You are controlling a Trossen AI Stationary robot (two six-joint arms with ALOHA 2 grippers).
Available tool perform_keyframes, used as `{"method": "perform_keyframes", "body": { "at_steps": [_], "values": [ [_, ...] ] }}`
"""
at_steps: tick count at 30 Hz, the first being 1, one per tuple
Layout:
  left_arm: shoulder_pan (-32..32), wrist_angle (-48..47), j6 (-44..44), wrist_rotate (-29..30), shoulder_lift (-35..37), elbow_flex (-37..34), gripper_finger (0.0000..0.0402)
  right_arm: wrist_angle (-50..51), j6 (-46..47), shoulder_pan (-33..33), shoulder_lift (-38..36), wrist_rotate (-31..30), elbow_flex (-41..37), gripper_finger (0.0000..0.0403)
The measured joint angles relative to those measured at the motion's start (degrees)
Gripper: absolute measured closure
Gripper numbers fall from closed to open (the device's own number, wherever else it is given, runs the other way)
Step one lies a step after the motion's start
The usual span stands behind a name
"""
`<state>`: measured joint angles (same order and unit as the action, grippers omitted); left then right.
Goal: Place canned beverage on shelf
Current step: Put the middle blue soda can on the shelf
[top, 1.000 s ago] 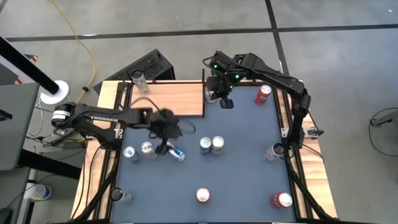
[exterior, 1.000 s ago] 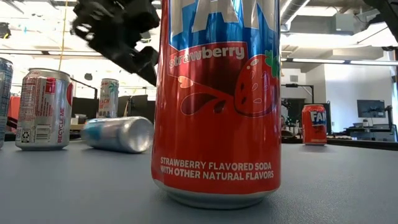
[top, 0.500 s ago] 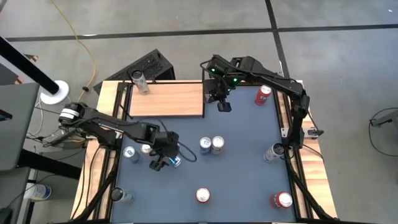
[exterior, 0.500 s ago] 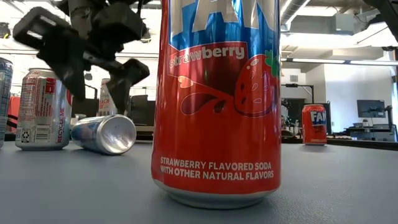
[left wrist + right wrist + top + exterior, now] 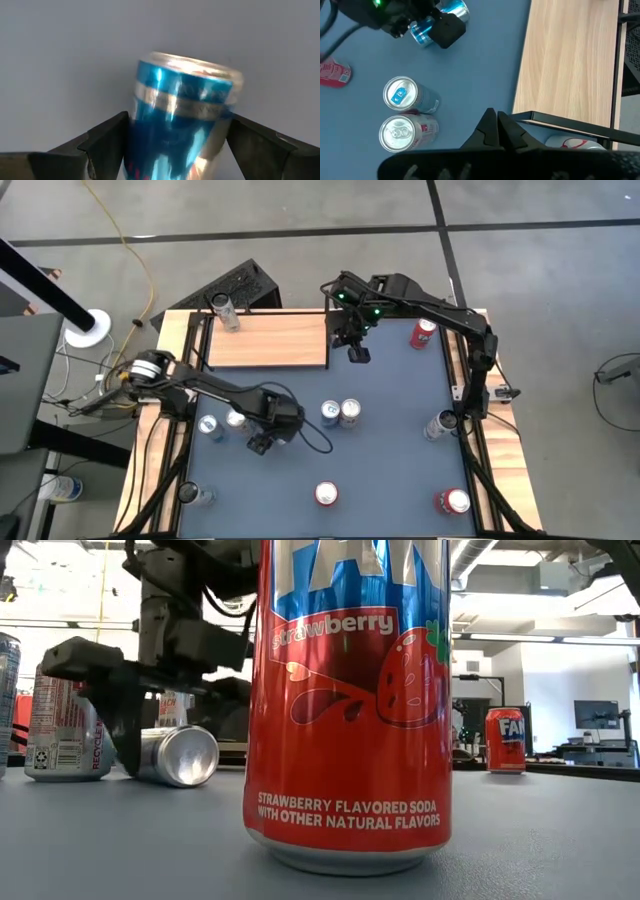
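A blue and silver can (image 5: 182, 115) lies on its side on the blue table (image 5: 390, 460), left of centre. My left gripper (image 5: 268, 440) points down over it, open, with one finger on each long side of the can (image 5: 180, 755). The wood-grain shelf (image 5: 268, 340) stands at the table's far left. Beside the shelf's right end, high above the table, my right gripper (image 5: 358, 352) hangs shut and holds nothing. My left gripper comes from above, pointing down, fingers (image 5: 107, 137) along the two long sides (image 5: 145, 115) of the lying can. They stand right beside it; whether they touch it I cannot tell. The can rests on the table.
Two upright cans (image 5: 340, 413) stand right of my left gripper, two more (image 5: 222, 421) to its left. Other cans: red (image 5: 424, 332) far right, one (image 5: 437, 424) at the right edge, several along the near edge, one (image 5: 222, 308) at the shelf's far left corner.
My left gripper has come down and toward the near edge, tipping to point almost straight down, and now straddles the lying can. The can has turned about on the table, so that its end now faces the low view.
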<state>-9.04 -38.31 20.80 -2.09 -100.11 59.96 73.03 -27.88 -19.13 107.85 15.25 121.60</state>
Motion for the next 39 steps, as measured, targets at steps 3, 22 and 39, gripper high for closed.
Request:
{"method": "perform_keyframes", "body": {
  "at_steps": [3,22,39],
  "values": [
    [0.0,-0.76,0.22,0.56,-1.34,1.14,0.0097,-0.02,-0.02,0.0,0.0,0.0,0.0,0.0403],
    [-3.73,-12.11,2.72,17.76,-1.14,13.06,0.0184,1.99,-3.02,-2.84,-0.34,-0.24,0.0,0.0403],
    [-5.53,-21.06,2.53,39.99,-1.03,15.22,0.0183,-0.56,-5.54,-10.13,-3.56,13.45,0.02,0.0403]
  ]
}}
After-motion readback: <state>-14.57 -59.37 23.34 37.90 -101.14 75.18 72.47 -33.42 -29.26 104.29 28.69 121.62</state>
